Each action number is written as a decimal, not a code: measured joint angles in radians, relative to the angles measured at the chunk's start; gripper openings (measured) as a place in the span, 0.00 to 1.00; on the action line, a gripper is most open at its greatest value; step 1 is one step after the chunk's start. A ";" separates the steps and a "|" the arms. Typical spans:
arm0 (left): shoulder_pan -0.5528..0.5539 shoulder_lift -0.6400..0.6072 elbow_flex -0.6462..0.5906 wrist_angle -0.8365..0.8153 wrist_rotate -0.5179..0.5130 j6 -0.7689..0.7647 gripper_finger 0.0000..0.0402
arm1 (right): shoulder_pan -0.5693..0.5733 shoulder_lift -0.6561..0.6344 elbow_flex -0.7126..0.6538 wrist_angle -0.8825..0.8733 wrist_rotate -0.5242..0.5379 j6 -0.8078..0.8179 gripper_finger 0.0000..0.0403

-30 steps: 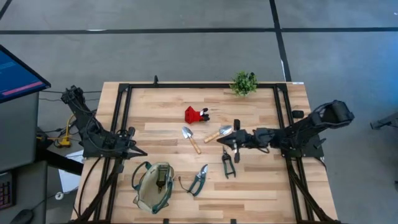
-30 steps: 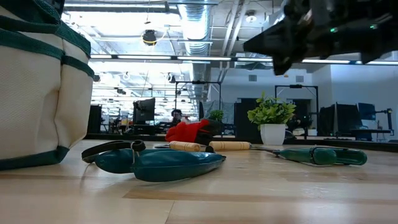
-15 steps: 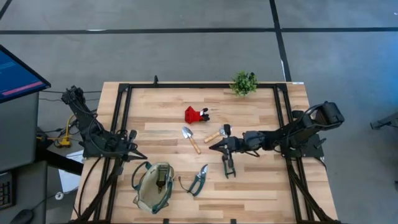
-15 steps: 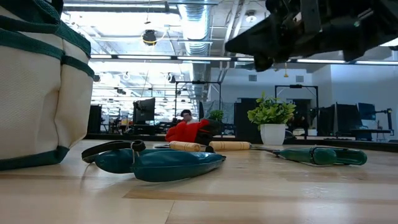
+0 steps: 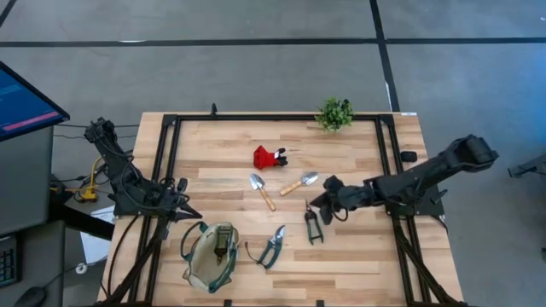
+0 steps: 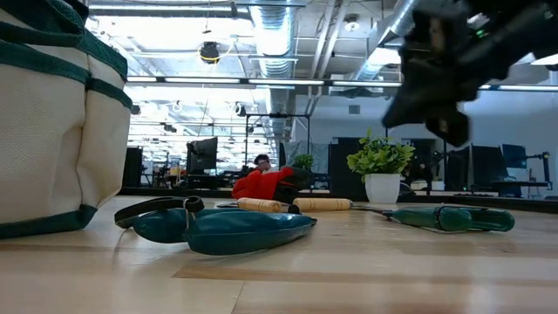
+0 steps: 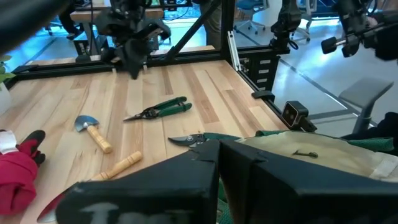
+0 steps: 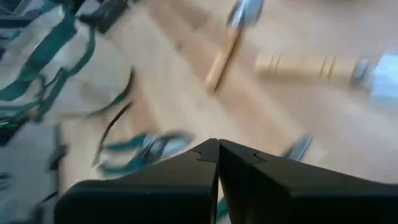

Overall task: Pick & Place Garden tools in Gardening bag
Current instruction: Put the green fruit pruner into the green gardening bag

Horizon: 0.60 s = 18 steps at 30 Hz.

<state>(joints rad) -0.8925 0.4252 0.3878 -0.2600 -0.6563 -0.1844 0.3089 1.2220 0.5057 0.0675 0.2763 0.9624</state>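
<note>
My right gripper (image 5: 319, 203) (image 8: 217, 144) is shut and empty. It hangs above the table over the green-handled pruning shears (image 5: 313, 226) (image 6: 445, 218), its fingers slanting down. Two wooden-handled trowels (image 5: 262, 191) (image 5: 299, 183) lie flat left of it, and the red-and-black tool (image 5: 269, 158) lies beyond them. The teal-handled shears (image 5: 273, 247) lie near the front, beside the tan canvas bag (image 5: 213, 253) (image 6: 52, 122), which stands open. My left gripper (image 5: 183, 205) (image 7: 217, 144) is shut and waits at the table's left, just behind the bag.
A small potted plant (image 5: 334, 112) (image 6: 379, 161) stands at the far edge. A black frame rail (image 5: 171, 170) runs along the table's left and right sides. There is bare wood at the front right (image 5: 358, 273).
My right gripper has gone toward the table's left edge over the trowels, then drawn back to the right and tipped its fingers downward over the green-handled shears. It has stayed shut. The tools and the bag have not moved.
</note>
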 joint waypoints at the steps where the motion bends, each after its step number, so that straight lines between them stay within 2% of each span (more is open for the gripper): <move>1: 0.000 0.000 0.000 0.000 0.000 0.000 0.00 | 0.011 -0.006 0.000 -0.021 -0.023 0.047 0.00; 7: 0.000 0.000 0.000 -0.001 -0.001 0.000 0.00 | 0.061 0.002 0.000 -0.114 -0.166 0.298 0.00; 11: 0.000 0.000 0.000 -0.001 -0.001 0.000 0.00 | 0.087 0.060 0.000 -0.123 -0.180 0.393 0.01; 18: 0.000 0.000 0.000 -0.001 -0.001 0.000 0.00 | 0.086 0.198 -0.001 -0.121 -0.259 0.467 0.17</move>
<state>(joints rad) -0.8925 0.4252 0.3878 -0.2611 -0.6571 -0.1844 0.3952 1.4198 0.5051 -0.0540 0.0169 1.4292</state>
